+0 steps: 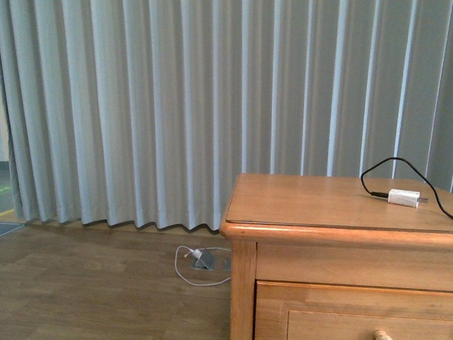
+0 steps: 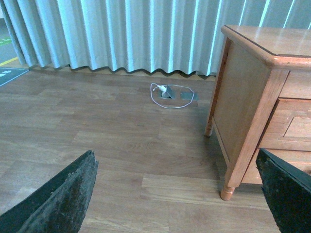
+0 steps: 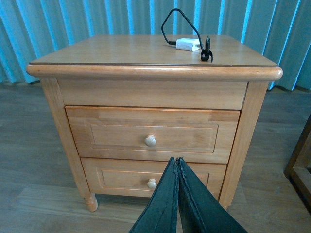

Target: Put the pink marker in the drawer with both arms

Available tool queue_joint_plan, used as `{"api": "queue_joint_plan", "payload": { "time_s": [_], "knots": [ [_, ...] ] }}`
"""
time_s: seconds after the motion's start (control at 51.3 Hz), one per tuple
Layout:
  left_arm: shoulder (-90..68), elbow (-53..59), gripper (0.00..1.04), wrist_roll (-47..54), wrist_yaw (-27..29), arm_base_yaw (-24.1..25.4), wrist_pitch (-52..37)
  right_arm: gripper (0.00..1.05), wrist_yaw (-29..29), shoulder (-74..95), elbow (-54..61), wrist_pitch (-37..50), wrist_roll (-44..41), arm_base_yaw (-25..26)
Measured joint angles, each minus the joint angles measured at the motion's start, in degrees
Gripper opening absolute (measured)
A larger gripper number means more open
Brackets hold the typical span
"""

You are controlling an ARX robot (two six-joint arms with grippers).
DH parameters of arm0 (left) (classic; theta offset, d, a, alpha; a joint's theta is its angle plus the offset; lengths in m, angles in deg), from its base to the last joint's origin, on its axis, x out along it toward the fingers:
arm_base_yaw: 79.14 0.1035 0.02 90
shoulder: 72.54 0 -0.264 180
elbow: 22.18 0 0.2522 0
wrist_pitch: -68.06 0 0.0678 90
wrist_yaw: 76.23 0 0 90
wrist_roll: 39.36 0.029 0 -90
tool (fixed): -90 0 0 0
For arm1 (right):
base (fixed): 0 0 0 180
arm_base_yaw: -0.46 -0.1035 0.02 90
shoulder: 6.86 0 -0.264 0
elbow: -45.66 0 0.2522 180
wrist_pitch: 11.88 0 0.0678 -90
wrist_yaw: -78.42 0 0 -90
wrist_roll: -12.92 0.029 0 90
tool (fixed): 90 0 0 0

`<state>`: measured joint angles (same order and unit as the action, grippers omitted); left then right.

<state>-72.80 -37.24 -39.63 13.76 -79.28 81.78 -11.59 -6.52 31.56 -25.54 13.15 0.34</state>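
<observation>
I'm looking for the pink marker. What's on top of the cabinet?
Only a white plug adapter with its black cable lies on the cabinet top. No marker shows there; both drawers are shut, so their insides are hidden.

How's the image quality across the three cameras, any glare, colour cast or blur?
Front view: soft even light, no bright glare streak along the cabinet top's front edge, curtain grey. Left wrist view: curtain tinted cyan, the left gripper's fingers dark and blurred at the frame edge. Right wrist view: strong blue cast on the curtain, the upper drawer sharp, the right gripper underexposed.
</observation>
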Motion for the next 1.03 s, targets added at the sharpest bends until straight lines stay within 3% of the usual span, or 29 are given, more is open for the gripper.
{"api": "queue_joint_plan", "payload": {
  "time_s": [0.195,0.702,1.034],
  "knots": [
    [0.0,0.0,0.99,0.0,0.0,0.0,0.0,0.03,0.0,-0.1,0.0,0.0,-0.1,0.0],
    [0.0,0.0,0.99,0.0,0.0,0.0,0.0,0.97,0.0,-0.1,0.0,0.0,0.0,0.0],
    [0.0,0.0,0.99,0.0,0.0,0.0,0.0,0.96,0.0,-0.1,0.0,0.0,0.0,0.0]
  ]
}}
